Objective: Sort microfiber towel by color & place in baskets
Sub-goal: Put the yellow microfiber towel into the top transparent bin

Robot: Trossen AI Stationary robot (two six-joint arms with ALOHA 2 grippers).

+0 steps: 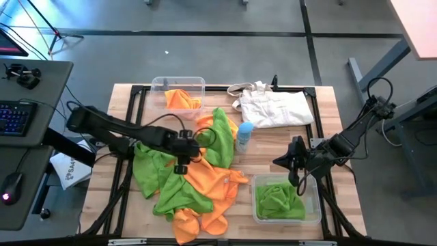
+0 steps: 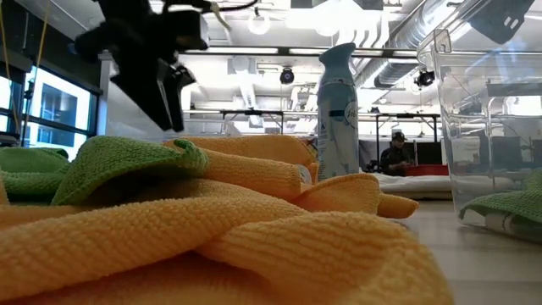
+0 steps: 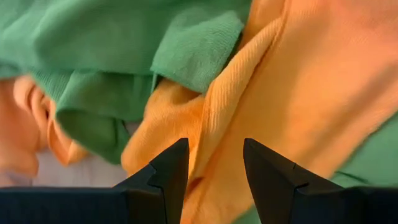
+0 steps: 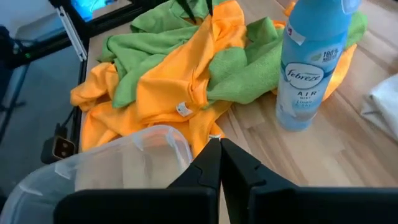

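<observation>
Orange towel fold (image 3: 249,106) under your left hand (image 3: 214,163), fingers part open | green towel (image 3: 124,74) beside it may snag too | right hand (image 4: 219,163) shut, empty.

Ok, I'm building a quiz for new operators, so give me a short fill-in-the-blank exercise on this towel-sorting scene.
1. The basket near the right gripper holds only ____ towels.
2. The far basket holds an ____ towel.
3. The left gripper, above the towel pile, is ____.
4. The blue bottle stands between the pile and the white ____.

Missing words: green; orange; open; bag
</observation>
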